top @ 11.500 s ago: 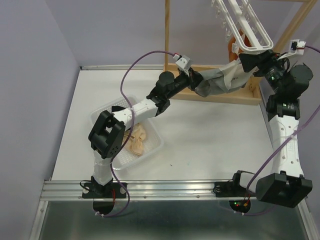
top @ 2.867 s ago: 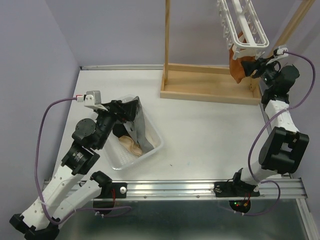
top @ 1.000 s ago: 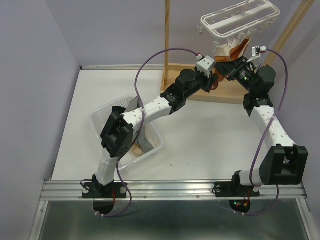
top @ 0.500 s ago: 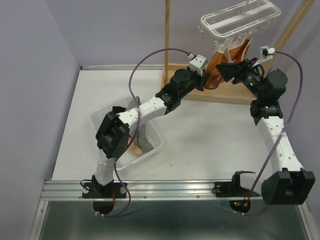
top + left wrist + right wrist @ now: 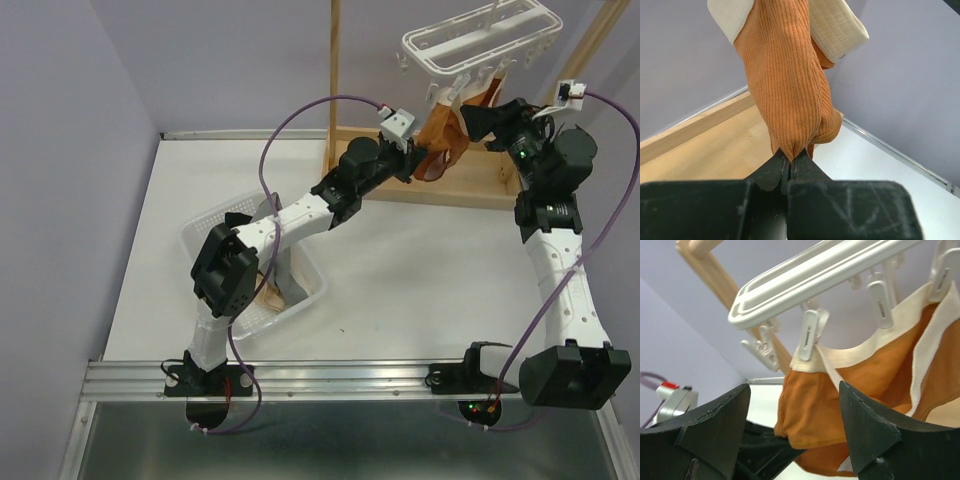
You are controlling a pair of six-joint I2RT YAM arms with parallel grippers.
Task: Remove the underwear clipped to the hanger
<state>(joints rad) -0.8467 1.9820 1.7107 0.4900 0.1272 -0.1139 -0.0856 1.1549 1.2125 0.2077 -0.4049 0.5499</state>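
Since half a second ago, swings the right gripper (image 5: 474, 118) off to the right, away from the middle of the cloth; leaves the left gripper (image 5: 790, 161) about where it was.

Clamps the left fingers (image 5: 771, 172) tight on the lowest tip of the orange underwear (image 5: 785, 90), with only a thin bunched pinch of ribbed cloth between the pads; draws the garment taut, down and to the left from the hanger (image 5: 478, 38). Holds the right jaws wide apart, just under the hanger's near bar and just right of the garment; cannot tell whether either finger touches the cloth.

Finds the orange underwear clipped by its cream waistband (image 5: 865, 352) in several white pegs (image 5: 810, 332) along the underside of the hanger; shows other pegs beside them dangling free. Shows the hanger tilted, high at the back right, hung within the wooden stand (image 5: 333, 80); sets the stand's flat base on the far side of the white table (image 5: 420, 270).

Reaches the left arm in a long diagonal from its base at the near left edge, passing over a clear basket (image 5: 310, 292) on the table's left half; shows grey underwear (image 5: 287, 268) draped in that basket and cream underwear (image 5: 270, 297) beside it, well apart from the hanger.
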